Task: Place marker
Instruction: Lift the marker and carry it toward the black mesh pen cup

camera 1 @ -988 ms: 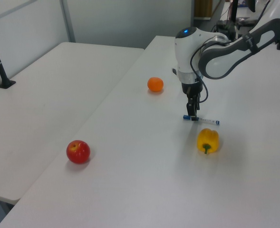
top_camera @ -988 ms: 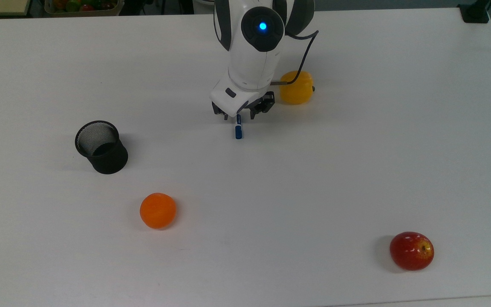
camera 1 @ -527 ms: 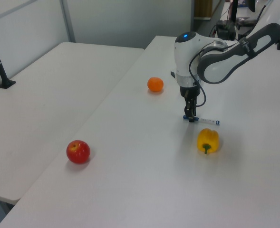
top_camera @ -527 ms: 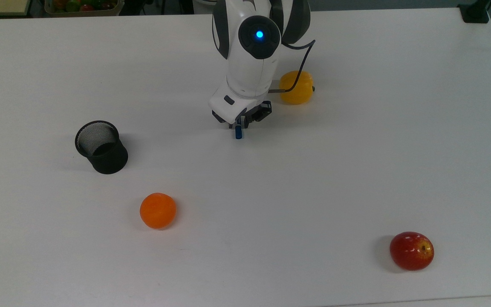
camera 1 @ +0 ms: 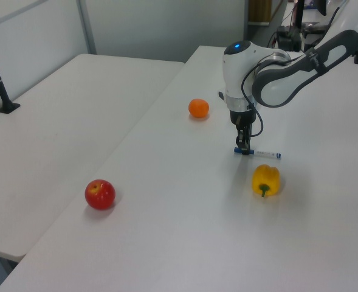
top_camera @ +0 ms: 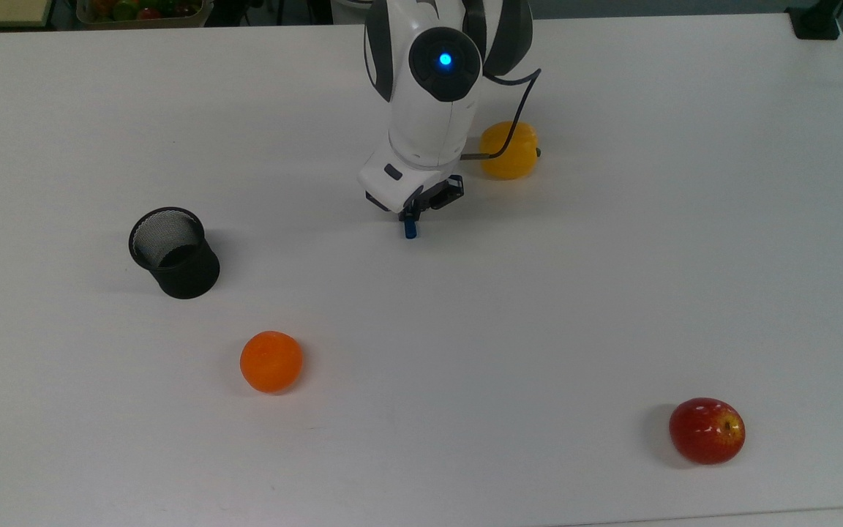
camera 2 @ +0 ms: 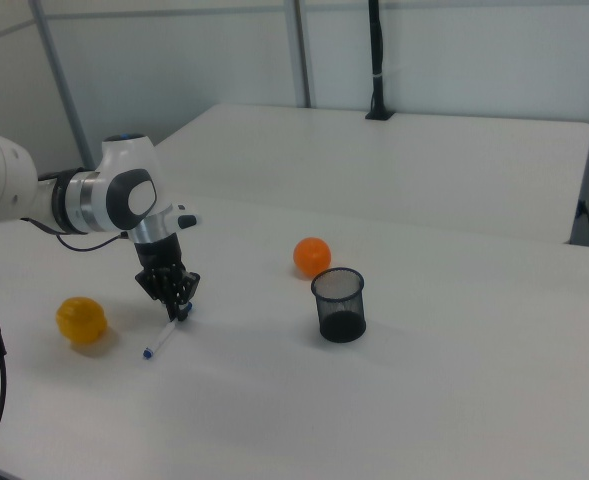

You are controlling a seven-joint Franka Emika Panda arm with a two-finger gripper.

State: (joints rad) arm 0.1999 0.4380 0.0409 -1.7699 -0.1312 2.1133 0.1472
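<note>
Reaches down steeply over the white table [top_camera: 612, 293] with the white robot arm [top_camera: 432, 110], wrist vertical. Presses the black two-finger gripper [top_camera: 410, 214] down at the table surface, fingers closed tight around the slim white marker with blue cap [camera 1: 258, 152] near its capped end; lies flat on the table, just beside the yellow bell pepper [camera 1: 265, 180]. Counts one marker, one pepper, one orange [top_camera: 271, 361], one red apple [top_camera: 707, 430], one black mesh cup [top_camera: 173, 252] standing upright, well apart.
</note>
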